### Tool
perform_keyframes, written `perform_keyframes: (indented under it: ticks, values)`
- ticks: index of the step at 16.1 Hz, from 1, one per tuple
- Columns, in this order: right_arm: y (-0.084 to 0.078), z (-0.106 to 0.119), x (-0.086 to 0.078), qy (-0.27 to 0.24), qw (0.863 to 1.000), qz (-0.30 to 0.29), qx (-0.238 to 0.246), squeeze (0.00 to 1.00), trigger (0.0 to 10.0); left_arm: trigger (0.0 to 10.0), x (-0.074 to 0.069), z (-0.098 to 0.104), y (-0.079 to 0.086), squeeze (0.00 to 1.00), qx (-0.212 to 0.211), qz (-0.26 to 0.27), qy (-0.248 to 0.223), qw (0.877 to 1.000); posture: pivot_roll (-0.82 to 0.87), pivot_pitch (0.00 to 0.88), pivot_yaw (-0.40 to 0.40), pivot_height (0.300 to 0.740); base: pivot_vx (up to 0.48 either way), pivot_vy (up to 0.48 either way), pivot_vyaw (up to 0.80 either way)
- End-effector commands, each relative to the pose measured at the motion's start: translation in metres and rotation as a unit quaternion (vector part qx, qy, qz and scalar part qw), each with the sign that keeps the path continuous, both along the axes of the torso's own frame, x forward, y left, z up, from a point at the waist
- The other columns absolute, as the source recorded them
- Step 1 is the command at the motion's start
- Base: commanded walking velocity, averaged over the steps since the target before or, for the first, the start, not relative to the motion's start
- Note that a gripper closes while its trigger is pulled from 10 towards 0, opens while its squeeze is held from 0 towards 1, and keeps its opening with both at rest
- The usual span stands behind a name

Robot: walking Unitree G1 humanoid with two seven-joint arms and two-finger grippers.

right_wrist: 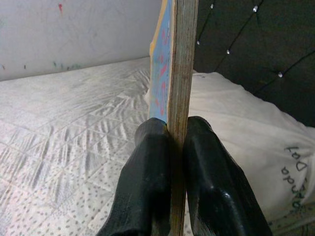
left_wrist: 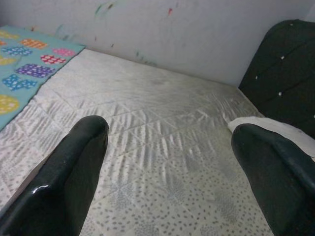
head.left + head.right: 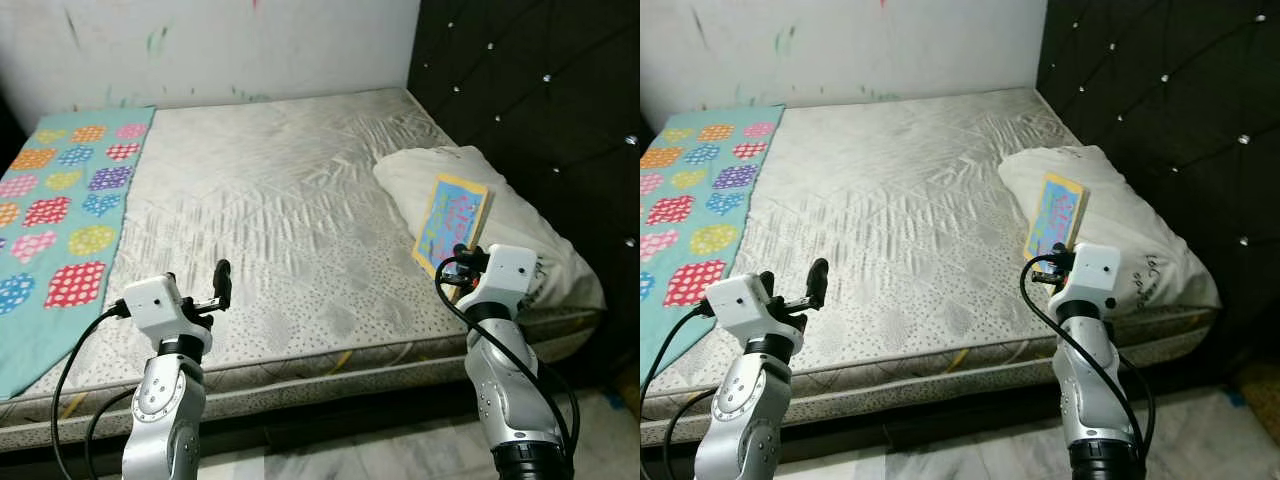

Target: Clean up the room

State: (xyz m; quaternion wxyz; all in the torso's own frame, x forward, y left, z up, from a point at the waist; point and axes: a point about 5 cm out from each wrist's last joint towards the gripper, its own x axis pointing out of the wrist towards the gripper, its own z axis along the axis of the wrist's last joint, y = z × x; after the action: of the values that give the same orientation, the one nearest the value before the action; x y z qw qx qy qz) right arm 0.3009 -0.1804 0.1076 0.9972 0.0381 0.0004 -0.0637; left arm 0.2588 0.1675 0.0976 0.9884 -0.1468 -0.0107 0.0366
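Both grippers hover at the mattress (image 3: pixel 300 200) edge. Right gripper (image 1: pixel 174 142) pinches a colourful board (image 3: pixel 450 225) upright, apparently lifting it off the pillow (image 3: pixel 530 230); left gripper (image 2: pixel 167 162) gapes wide, empty.

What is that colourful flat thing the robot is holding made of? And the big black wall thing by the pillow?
The colourful board in the right hand looks like wood or thick card: its bare edge shows pale layered grain, with a printed blue face. The black headboard looks like padded fabric or leather, tufted into diamonds with shiny studs.
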Motion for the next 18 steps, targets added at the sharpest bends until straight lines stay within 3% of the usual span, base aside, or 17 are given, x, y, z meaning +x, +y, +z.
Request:
perform_keyframes:
  ticks: [1, 18]
  values:
    - [0.0025, 0.0135, 0.0037, -0.03, 1.0, 0.007, -0.002, 0.0, 10.0, 10.0, -0.0004, 0.004, 0.0002, 0.0, 0.004, -0.005, -0.01, 1.0, 0.0, 0.0, 0.017, 0.74, 0.255, 0.0, 0.0]
    - [0.0022, 0.0111, 0.0047, -0.026, 1.0, 0.006, -0.001, 0.0, 10.0, 10.0, -0.0008, 0.0033, -0.0014, 0.0, 0.006, -0.009, -0.008, 1.0, 0.0, 0.0, 0.016, 0.74, 0.266, 0.0, 0.0]
